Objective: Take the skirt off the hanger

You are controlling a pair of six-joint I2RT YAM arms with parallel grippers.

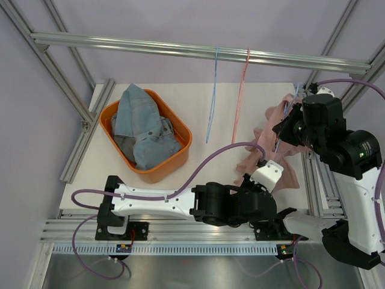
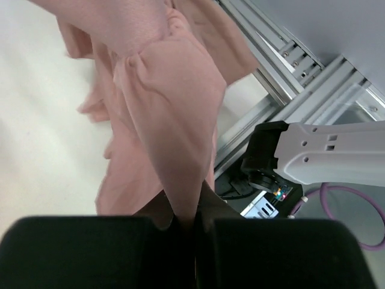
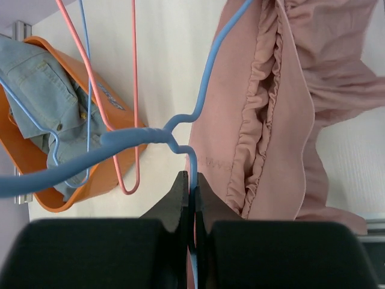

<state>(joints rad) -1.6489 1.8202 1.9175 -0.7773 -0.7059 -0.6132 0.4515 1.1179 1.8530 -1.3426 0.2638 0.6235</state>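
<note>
Tabletop (image 1: 192, 102), one, pale, set inside an aluminium frame with one overhead rail (image 1: 198, 49) across the far side. Arms, two: left arm (image 1: 156, 205) lying low along the near edge and reaching right; right arm (image 1: 355, 156) raised over the right side. Basket (image 1: 183, 150), one, orange, on the left half of the tabletop; contents: heaped blue denim clothing (image 1: 141, 123), and I cannot tell how many pieces. Skirt (image 1: 287, 173), one, pink with a ruffled band, at the right side of the tabletop, well apart from the basket; its upper part is bunched on a hanger up by the right arm's wrist, and its lower part trails down onto the tabletop toward the near edge. Hangers, three: one thin blue hanger (image 1: 212, 96) and one pink hanger (image 1: 242, 90) hanging side by side from the rail, both bare; one thicker blue hanger (image 3: 129, 144) carrying the skirt. Claws, two: left claw (image 2: 194, 226) clenched on a fold of the skirt, cloth pinched between its fingers; right claw (image 3: 191, 195) clenched on the wire of the thicker blue hanger just below its twisted neck, with the skirt's ruffled band just beside it.
</note>
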